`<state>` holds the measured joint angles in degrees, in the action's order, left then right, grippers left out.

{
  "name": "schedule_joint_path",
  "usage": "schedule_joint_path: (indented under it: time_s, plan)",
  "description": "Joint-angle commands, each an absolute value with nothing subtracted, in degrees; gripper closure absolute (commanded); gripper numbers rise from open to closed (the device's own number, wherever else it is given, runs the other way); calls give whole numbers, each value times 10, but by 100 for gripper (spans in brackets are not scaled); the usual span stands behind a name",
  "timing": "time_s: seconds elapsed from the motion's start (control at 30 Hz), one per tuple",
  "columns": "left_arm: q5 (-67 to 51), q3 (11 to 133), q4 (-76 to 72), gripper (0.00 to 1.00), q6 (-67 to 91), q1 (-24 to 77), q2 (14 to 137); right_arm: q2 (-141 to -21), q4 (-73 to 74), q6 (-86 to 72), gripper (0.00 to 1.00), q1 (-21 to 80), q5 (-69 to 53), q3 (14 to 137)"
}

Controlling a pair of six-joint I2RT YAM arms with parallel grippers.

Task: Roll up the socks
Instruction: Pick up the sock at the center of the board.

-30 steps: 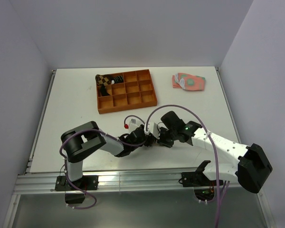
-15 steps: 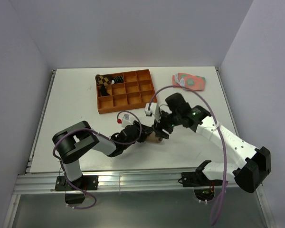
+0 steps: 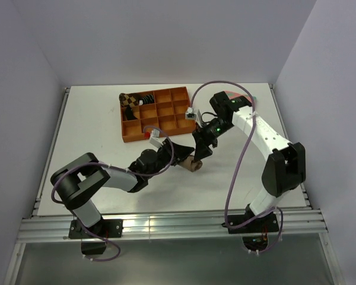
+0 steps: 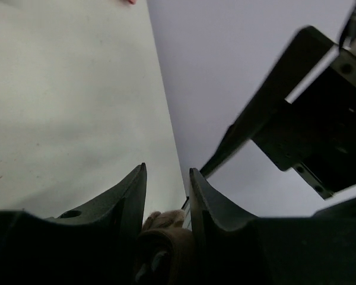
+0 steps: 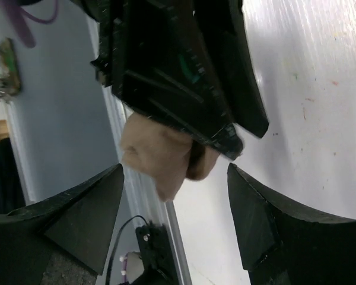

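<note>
Rolled tan-brown fabric sock bundle (image 3: 194, 165), clamped in your left gripper (image 3: 186, 162) near the middle of the white table (image 3: 95, 119).
Your right gripper (image 3: 202, 149) hangs just beside it, jaws wide apart and empty. Grip firmly so the roll cannot unwind, and steer clear of the right arm.

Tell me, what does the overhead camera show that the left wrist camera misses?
Only overhead: the orange tray with a checkered sock in its far-left corner compartment. Only left wrist: a close-up of the left gripper shut on the rolled tan sock. Both: that sock, the white table and the right gripper, open beside it.
</note>
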<state>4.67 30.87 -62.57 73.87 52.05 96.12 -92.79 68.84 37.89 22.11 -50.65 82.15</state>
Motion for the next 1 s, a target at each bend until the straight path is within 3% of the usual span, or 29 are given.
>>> schedule_joint_path:
  time_s: [0.0, 0.47, 0.97]
  plan:
    - [11, 334, -646, 100, 679, 513, 931, -958, 805, 439, 23, 202, -602, 879]
    - [-84, 417, -564, 100, 617, 461, 898, -1005, 824, 404, 19, 188, -657, 937]
    - [-75, 441, -528, 100, 582, 462, 905, -1019, 825, 363, 18, 188, -705, 958]
